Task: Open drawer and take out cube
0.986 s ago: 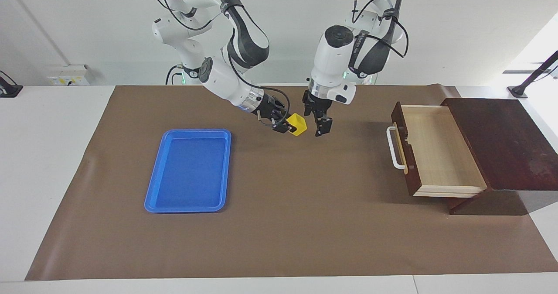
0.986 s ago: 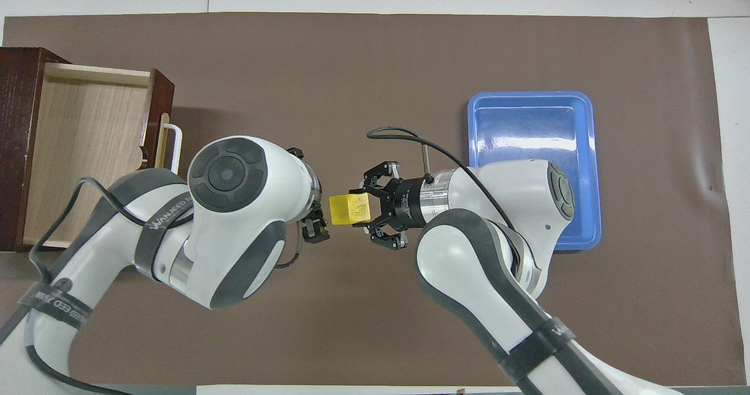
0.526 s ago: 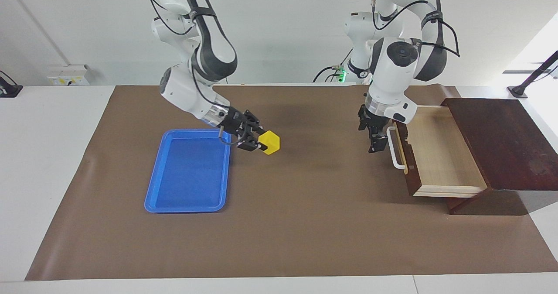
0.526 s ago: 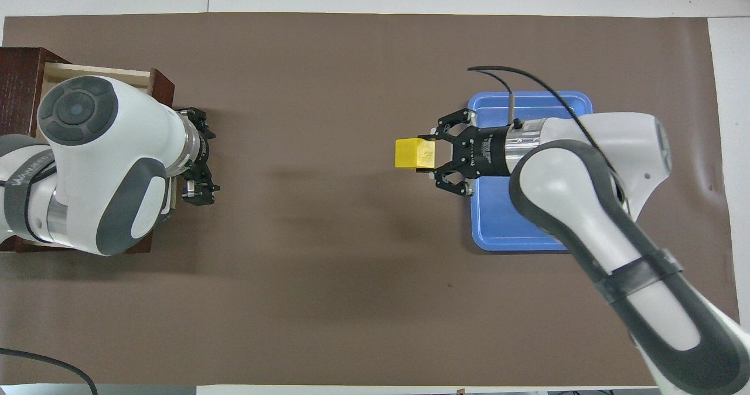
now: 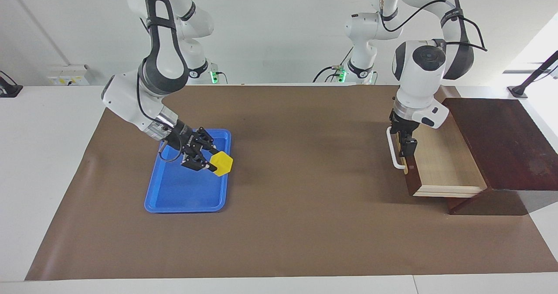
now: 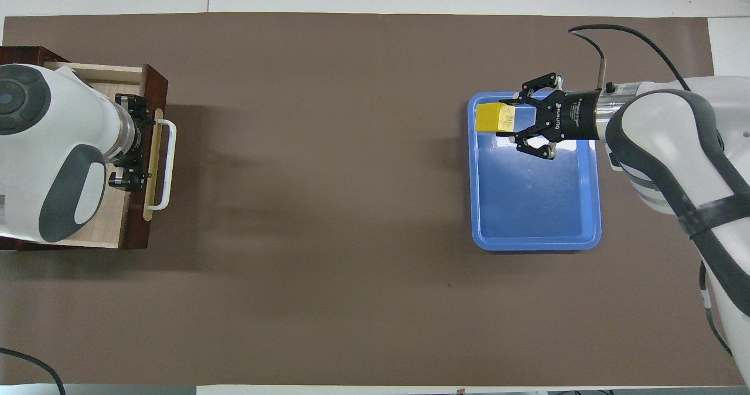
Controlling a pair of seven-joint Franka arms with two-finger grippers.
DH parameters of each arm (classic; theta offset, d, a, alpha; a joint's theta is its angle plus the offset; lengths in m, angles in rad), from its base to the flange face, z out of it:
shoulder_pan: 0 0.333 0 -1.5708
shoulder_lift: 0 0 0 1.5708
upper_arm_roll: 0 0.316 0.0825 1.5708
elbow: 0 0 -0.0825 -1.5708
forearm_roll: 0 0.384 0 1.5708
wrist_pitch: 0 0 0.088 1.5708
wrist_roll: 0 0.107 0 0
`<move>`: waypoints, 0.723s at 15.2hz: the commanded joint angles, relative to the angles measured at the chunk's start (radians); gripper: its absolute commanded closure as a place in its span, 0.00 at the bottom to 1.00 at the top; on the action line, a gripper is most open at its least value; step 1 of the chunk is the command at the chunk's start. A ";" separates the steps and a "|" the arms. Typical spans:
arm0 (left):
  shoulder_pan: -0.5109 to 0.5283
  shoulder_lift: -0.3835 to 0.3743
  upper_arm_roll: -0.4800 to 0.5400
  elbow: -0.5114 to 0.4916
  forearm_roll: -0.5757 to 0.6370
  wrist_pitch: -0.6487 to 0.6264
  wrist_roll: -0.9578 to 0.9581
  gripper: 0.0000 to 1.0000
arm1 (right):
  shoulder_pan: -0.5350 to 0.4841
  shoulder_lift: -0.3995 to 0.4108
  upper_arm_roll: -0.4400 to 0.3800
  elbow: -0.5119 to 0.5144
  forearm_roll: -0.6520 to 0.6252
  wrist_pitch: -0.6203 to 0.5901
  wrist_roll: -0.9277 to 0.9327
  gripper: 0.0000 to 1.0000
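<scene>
A brown mat (image 5: 279, 224) covers a white table, seen from across it with two white robot arms at the top. Nearest the viewer, toward the right arm's end, lies a flat blue plastic tray (image 5: 174, 204). Over the tray's edge the right gripper (image 5: 209, 162) hangs clenched on a small yellow cube (image 5: 221, 163), gripping it by two opposite faces; the cube is in the air, not resting on the tray. The cube looks rigid, light and smooth-faced, so a hold across flat sides as here should suit it, though a slick face could slip under a loose pinch. Toward the left arm's end sits a dark reddish-brown sloped box (image 5: 501, 145) with its drawer (image 5: 440, 163) pulled open, its pale wood interior showing nothing inside. The left gripper (image 5: 406, 143) hangs with jaws released at the drawer front, just beside the white bar handle (image 5: 393, 154).
</scene>
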State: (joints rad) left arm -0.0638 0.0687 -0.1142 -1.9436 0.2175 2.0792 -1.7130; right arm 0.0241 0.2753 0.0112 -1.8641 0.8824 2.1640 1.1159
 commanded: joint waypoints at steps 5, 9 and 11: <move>0.215 0.016 -0.007 0.002 0.080 0.111 0.156 0.00 | -0.027 0.139 0.012 0.149 -0.262 -0.138 -0.086 1.00; 0.317 0.016 -0.007 -0.005 0.079 0.145 0.233 0.00 | -0.023 0.139 0.010 0.143 -0.336 -0.135 -0.123 1.00; 0.319 0.016 -0.010 -0.005 0.076 0.128 0.236 0.00 | -0.021 0.139 0.010 0.138 -0.338 -0.119 -0.113 1.00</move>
State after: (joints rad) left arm 0.2291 0.0778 -0.1274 -1.9446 0.2493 2.1984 -1.5029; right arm 0.0071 0.4142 0.0172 -1.7343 0.5660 2.0437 1.0112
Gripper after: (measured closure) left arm 0.000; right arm 0.445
